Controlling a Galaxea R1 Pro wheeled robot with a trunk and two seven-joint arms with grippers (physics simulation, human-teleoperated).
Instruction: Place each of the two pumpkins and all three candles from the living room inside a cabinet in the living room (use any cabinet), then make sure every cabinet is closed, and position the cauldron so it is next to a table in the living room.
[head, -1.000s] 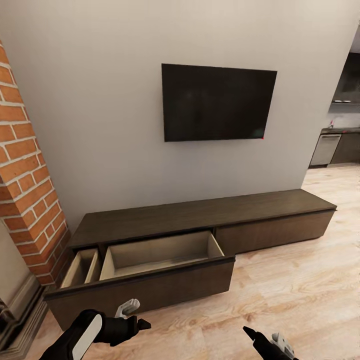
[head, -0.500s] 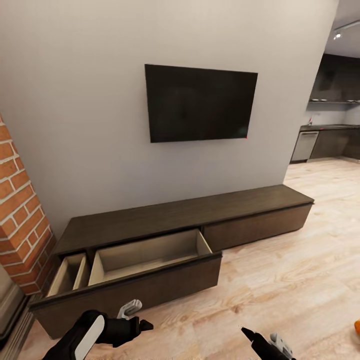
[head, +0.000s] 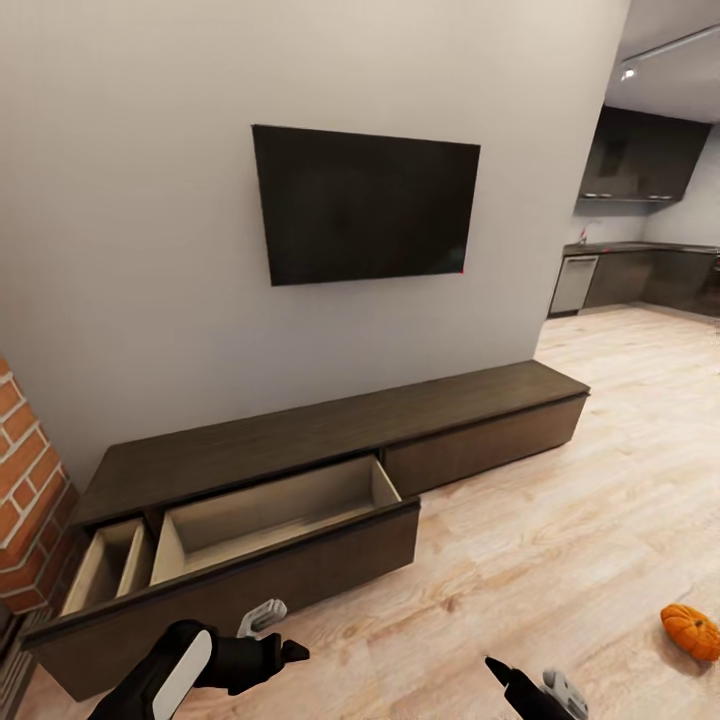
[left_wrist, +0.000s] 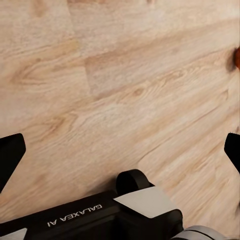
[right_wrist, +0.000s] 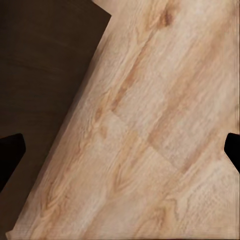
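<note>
Pumpkin first: one small round orange pumpkin with ribbed sides and a short dark stem (head: 691, 631) lies on the pale wood plank floor (head: 560, 560) at the near right, well apart from the long, low, dark brown wood cabinet (head: 330, 440) along the far grey wall. It looks rigid and fairly light, with a smooth skin that could slide between hard fingertips; my judgement is that a grasp across the widest part of its body, fingertips seated in the ribs, would hold better than pinching the stem. Being round, it may roll if nudged. An orange sliver at the edge of the left wrist view may be a pumpkin too, though I cannot tell.

Both hands are empty. The left gripper (left_wrist: 120, 150) has its fingers spread wide over bare floor, and the right gripper (right_wrist: 120, 150) likewise stands wide apart, above the floor with a dark cabinet corner beside it.

The wide pulled-out drawer with pale beige inside (head: 270, 505) stands open at the near left of the cabinet, with nothing visible inside, a narrower beige compartment (head: 105, 565) beside it. Its projecting front edge and corner are what to steer clear of. Open floor runs rightward from the drawer to the pumpkin and on toward the grey kitchen at the far right. A black wall-mounted television (head: 365, 205) hangs above, out of the way.
</note>
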